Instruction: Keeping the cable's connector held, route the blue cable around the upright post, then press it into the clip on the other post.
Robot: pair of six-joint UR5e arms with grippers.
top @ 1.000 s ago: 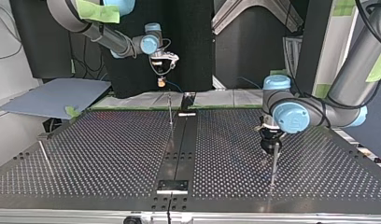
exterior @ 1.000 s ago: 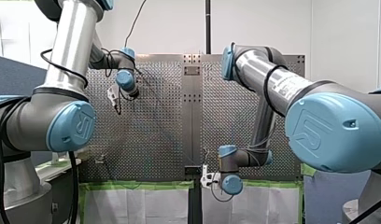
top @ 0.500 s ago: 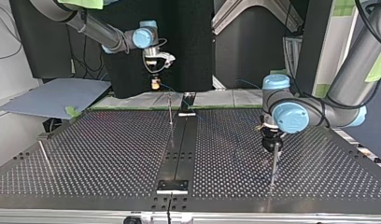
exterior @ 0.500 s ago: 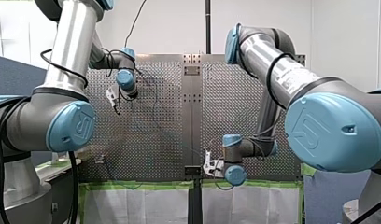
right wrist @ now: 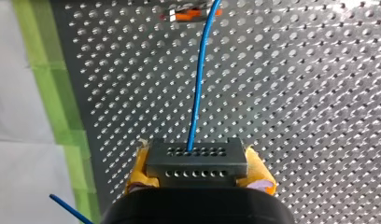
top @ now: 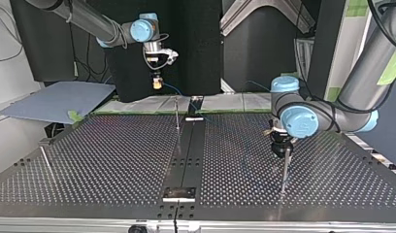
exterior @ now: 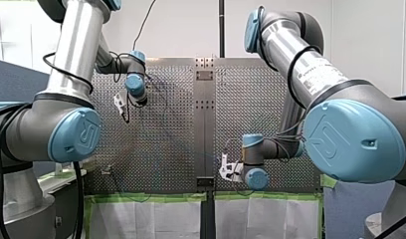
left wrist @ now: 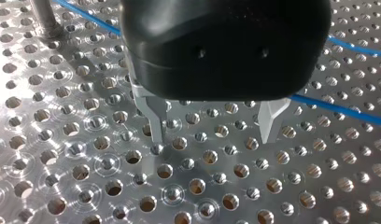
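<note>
My right gripper (right wrist: 198, 179) has its yellow pads (right wrist: 138, 175) shut on a dark grey connector (right wrist: 196, 161). The blue cable (right wrist: 198, 84) runs from it over the table to an orange clip (right wrist: 188, 14). In the top view this gripper (top: 157, 83) hangs above the table's far edge, behind a thin upright post (top: 177, 114). My left gripper (left wrist: 212, 137) stands open just above the perforated plate, nothing between its metal fingers (left wrist: 156, 121). The blue cable (left wrist: 338, 108) passes behind it, near a post's foot (left wrist: 45, 21). In the top view it (top: 282, 151) sits beside another post (top: 285, 170).
A slanted rod (top: 45, 162) stands at the top view's left. A black centre strip (top: 186, 155) carries small metal blocks (top: 179, 193). Green tape (right wrist: 53, 93) and white sheeting edge the table beneath my right gripper. A grey board (top: 55, 99) lies beyond the table's far left corner.
My right gripper has risen with the connector and moved toward the top view's left, drawing the cable along. My left arm has barely moved.
</note>
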